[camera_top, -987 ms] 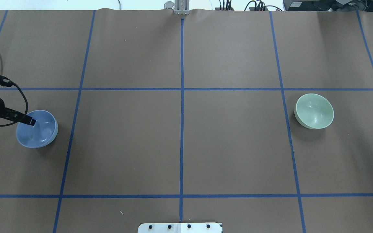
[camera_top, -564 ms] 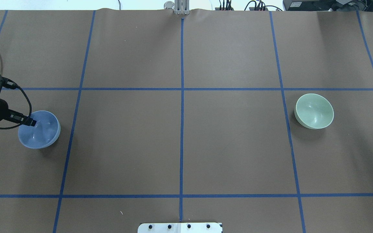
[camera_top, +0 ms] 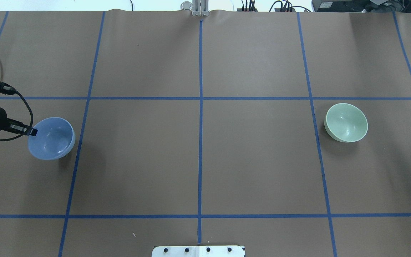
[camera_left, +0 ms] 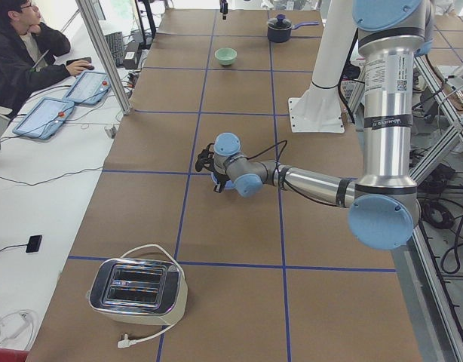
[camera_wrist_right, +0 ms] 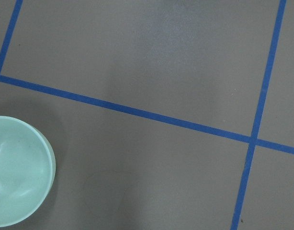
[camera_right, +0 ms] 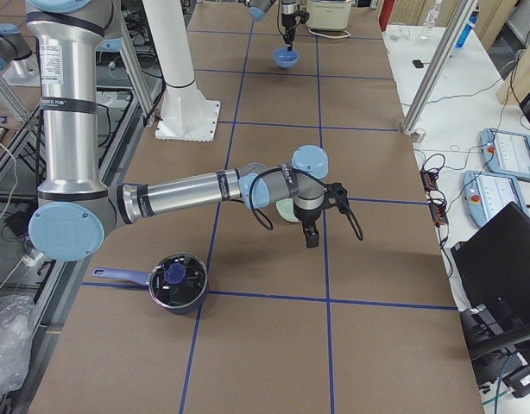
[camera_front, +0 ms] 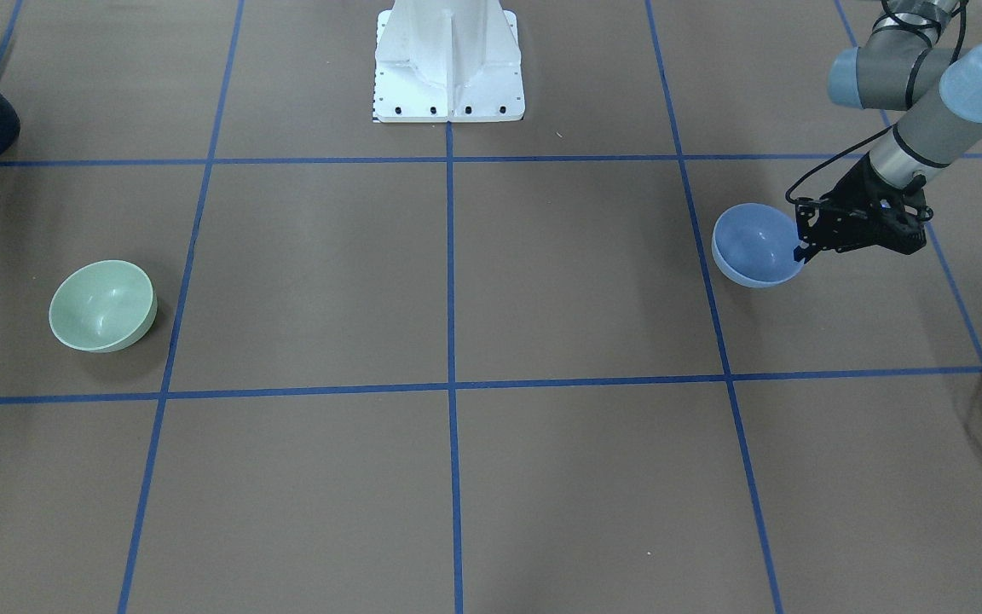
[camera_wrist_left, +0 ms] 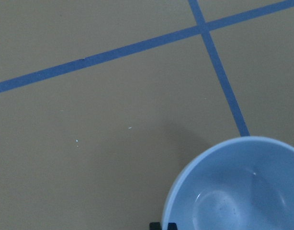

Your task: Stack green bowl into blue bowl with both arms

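The pale periwinkle-blue bowl [camera_top: 52,138] is at the table's left in the overhead view. It also shows in the front view [camera_front: 755,243] and the left wrist view [camera_wrist_left: 238,187]. My left gripper [camera_top: 32,131] is shut on its near-left rim and holds it slightly off the paper, over its shadow. The mint-green bowl [camera_top: 346,122] sits upright at the right; it also shows in the right wrist view [camera_wrist_right: 17,170]. My right gripper [camera_right: 311,235] hangs beside the green bowl, apart from it. I cannot tell whether it is open or shut.
A dark pot with a lid [camera_right: 177,281] stands near the robot's right side. A toaster [camera_left: 137,285] with a white cable stands at the left end. The white base pedestal [camera_front: 448,60] is at the near middle. Blue tape lines cross the brown paper.
The blue bowl has shifted right and looks a little higher, held in my left gripper. The green bowl and the right arm have not moved.
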Robot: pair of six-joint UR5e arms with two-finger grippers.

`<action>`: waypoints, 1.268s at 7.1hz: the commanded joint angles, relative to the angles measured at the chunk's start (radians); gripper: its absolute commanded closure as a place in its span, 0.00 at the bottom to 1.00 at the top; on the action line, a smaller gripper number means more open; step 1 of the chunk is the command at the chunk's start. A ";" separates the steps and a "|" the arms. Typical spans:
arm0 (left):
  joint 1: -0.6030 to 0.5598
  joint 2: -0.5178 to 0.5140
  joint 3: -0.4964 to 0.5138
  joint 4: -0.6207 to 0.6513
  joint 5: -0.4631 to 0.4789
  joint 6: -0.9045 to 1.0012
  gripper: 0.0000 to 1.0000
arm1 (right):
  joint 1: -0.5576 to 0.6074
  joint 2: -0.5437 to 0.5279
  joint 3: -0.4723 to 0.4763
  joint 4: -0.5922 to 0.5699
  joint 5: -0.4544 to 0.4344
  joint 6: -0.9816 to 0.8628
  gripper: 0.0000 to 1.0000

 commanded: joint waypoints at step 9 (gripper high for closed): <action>0.400 -0.880 0.325 0.499 0.287 -0.552 1.00 | 0.000 0.004 -0.005 0.000 0.002 0.003 0.00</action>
